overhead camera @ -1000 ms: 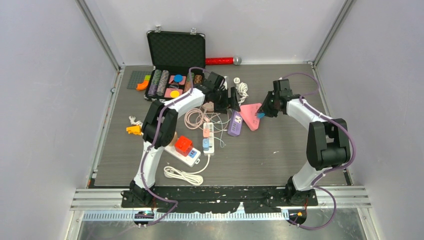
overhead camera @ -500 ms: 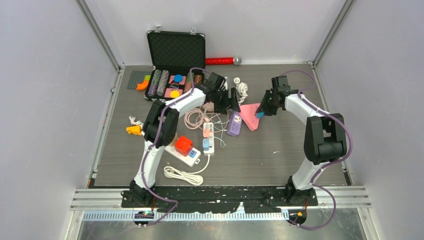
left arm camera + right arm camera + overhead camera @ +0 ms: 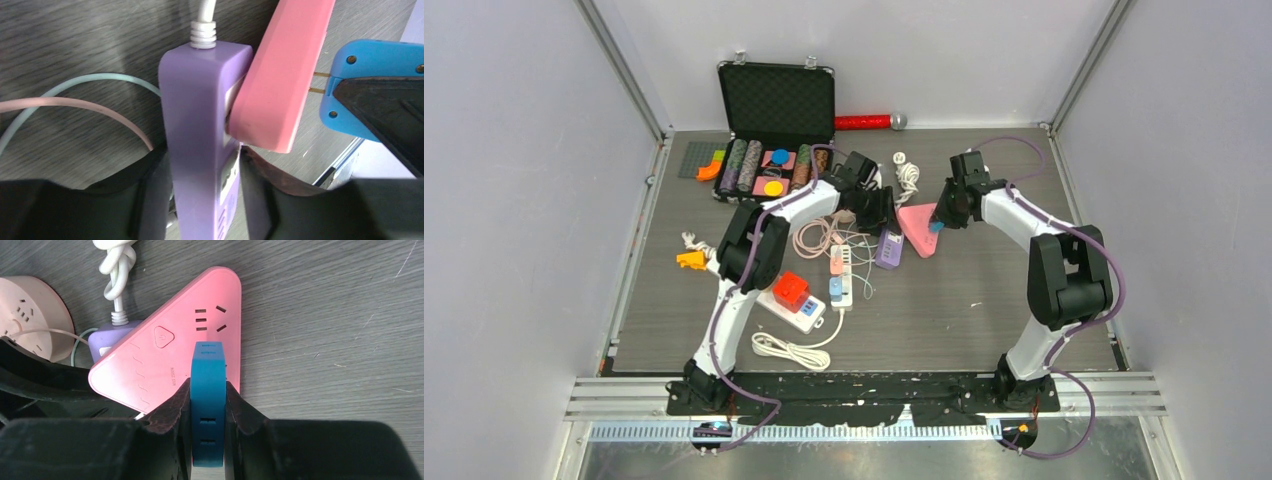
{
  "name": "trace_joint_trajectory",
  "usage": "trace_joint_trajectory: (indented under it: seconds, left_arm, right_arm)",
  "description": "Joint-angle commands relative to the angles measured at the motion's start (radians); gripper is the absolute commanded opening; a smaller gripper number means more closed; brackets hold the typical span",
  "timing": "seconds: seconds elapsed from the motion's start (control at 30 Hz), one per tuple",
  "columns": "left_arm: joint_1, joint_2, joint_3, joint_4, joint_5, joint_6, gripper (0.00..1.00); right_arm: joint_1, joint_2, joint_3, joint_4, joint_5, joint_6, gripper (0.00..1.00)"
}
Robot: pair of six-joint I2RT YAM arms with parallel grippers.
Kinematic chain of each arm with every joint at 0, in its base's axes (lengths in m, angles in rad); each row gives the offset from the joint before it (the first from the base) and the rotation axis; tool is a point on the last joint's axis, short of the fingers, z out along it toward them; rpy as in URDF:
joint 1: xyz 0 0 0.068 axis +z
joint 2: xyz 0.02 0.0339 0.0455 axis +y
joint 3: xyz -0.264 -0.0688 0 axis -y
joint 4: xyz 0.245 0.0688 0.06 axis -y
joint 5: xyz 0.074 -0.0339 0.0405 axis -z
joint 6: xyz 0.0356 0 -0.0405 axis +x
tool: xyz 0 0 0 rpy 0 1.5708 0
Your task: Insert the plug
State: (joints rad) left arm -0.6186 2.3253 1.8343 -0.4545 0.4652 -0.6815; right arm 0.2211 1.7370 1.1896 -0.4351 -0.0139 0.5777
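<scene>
Desk: dark grey wood grain [image 3: 984,300].
Far left: open black case [image 3: 776,100]; red stick [image 3: 864,122] just right of it.
Middle: purple power strip [image 3: 889,250], with the pink triangular power strip [image 3: 916,225] overlapping its corner; knotted white cable [image 3: 907,175] beyond.
Near left: white power strip [image 3: 796,314], orange piece [image 3: 692,260].

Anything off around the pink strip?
Yes. The pink strip is tilted, its corner riding up on the purple strip rather than flat on the table. The blue plug shows bare prongs beside it, not seated.
</scene>
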Motion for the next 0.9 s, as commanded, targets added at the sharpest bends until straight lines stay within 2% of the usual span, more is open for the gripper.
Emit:
trace_joint_trajectory:
  seconds: [0.0, 0.13, 0.27, 0.47, 0.53, 0.67, 0.77, 0.8, 0.83, 0.87]
  left_arm:
    - [-0.009, 0.014, 0.036, 0.022, 0.046, -0.018, 0.44]
    - [-0.009, 0.017, 0.032, 0.021, 0.055, -0.014, 0.34]
    - [-0.01, 0.02, 0.033, 0.02, 0.062, -0.01, 0.27]
    - [-0.011, 0.019, 0.037, 0.014, 0.063, -0.005, 0.28]
    - [-0.012, 0.02, 0.039, 0.007, 0.063, -0.002, 0.32]
    - [-0.01, 0.001, 0.044, -0.012, 0.049, 0.01, 0.51]
    - [-0.009, -0.03, 0.05, -0.015, 0.027, 0.021, 0.61]
    - [-0.006, -0.04, 0.057, -0.016, 0.018, 0.024, 0.66]
    - [-0.004, -0.051, 0.063, -0.015, 0.013, 0.025, 0.69]
    - [0.0, -0.061, 0.072, -0.012, 0.01, 0.025, 0.72]
  right_arm:
    - [0.038, 0.042, -0.023, 0.043, -0.014, 0.079, 0.05]
    - [0.038, 0.033, 0.008, 0.059, -0.039, 0.096, 0.06]
    - [0.038, 0.08, 0.064, -0.014, -0.025, 0.067, 0.05]
    - [0.039, 0.138, 0.044, -0.043, -0.016, 0.035, 0.05]
    - [0.038, 0.145, 0.031, -0.048, -0.013, 0.031, 0.05]
    - [0.044, 0.126, 0.046, -0.076, 0.007, 0.033, 0.06]
    - [0.045, 0.099, 0.102, -0.095, 0.062, 0.034, 0.22]
    - [0.044, 0.089, 0.133, -0.109, 0.068, 0.035, 0.31]
    - [0.045, 0.085, 0.15, -0.117, 0.079, 0.036, 0.35]
    - [0.045, 0.078, 0.184, -0.133, 0.09, 0.036, 0.45]
